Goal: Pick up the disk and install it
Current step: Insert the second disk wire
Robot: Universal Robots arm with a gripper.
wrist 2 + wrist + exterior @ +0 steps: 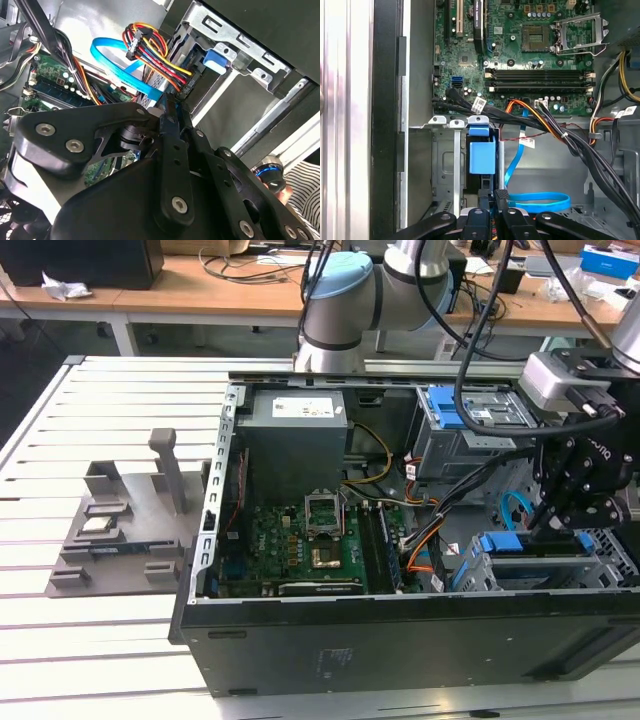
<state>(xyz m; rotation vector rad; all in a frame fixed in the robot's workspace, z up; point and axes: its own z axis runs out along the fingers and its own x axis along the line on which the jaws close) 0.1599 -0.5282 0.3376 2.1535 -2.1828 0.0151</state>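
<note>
The disk (515, 543) sits in the grey drive cage (600, 562) at the lower corner of the open computer case, on the exterior view's right; its blue carrier frame shows along the top. In the first wrist view the blue carrier (482, 156) stands in the cage slot (445, 165) just beyond my fingertips. My gripper (548, 527) hangs right over the disk, its black fingers (501, 200) drawn together and shut, tips at the carrier's end (167, 102). Whether they pinch anything is hidden.
Inside the case lie the green motherboard (310, 540), the power supply (295, 435) and a second cage with a blue latch (470, 415). Bundled cables (555, 127) and a blue flat cable (540, 201) run close to the gripper. A grey fixture (120, 530) holding a small chip (97, 525) stands on the exterior view's left.
</note>
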